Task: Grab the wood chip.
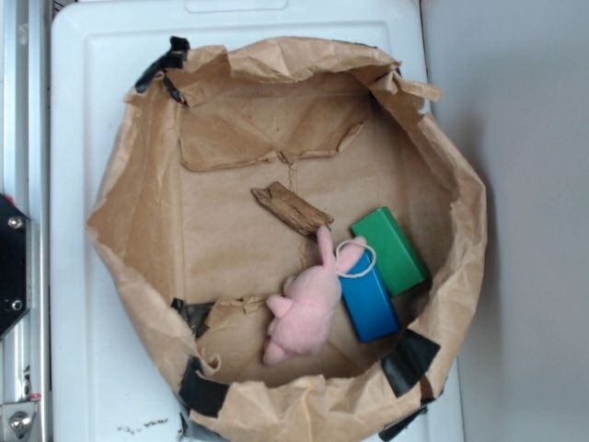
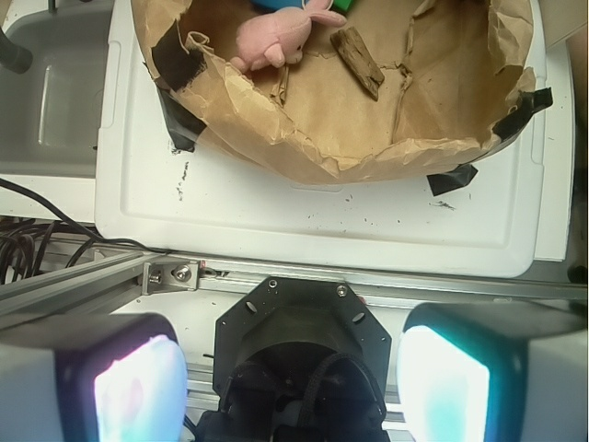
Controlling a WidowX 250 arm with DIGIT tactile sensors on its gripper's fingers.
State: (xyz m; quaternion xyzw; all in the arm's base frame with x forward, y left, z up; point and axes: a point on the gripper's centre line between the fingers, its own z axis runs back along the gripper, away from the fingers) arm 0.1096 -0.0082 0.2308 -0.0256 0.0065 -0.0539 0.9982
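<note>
The wood chip is a flat dark-brown sliver lying on the floor of the brown paper bag, near its middle. In the wrist view the wood chip shows near the top, inside the bag. My gripper stands open at the bottom of the wrist view, over the robot's black base plate, well outside the bag and far from the chip. Nothing is between its pale pads. The gripper itself does not show in the exterior view.
A pink plush rabbit lies just beside the chip's lower end, with a blue block and a green block to its right. The bag sits on a white plastic lid. Aluminium rails and black cables run near my gripper.
</note>
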